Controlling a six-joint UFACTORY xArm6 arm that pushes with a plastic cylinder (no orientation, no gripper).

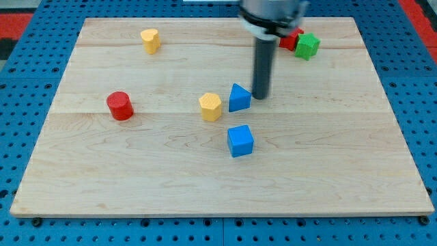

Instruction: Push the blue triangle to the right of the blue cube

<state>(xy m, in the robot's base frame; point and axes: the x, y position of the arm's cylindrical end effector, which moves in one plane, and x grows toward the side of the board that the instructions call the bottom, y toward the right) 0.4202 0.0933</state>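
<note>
My tip [261, 96] rests on the counter [341, 171] just beside the blue triangle [239, 98], at that block's right-hand edge and close enough that I cannot tell whether the two touch. This is the relation the coming move turns on: the triangle lies to the view's left of my tip, while its goal lies the other way, on the right-hand side of the blue cube [240, 141], which sits just below the triangle, nearer the counter's bottom edge and roughly midway between its left and right edges. A push from here would, I judge, send the triangle leftward into the yellow hexagonal block [210, 106] close beside it, so my tip probably needs to come round to the triangle's upper-left side first and then drive it down and to the right. There is no claw on this rig, only the dark rod, so nothing spreads or pinches. The other blocks lie well apart: a red cylinder [119, 106] toward the left edge, a yellow block [150, 40] near the top edge, and a red block [292, 38] touching a green one [307, 46] by the top edge. No brand, label or writing is readable.
</note>
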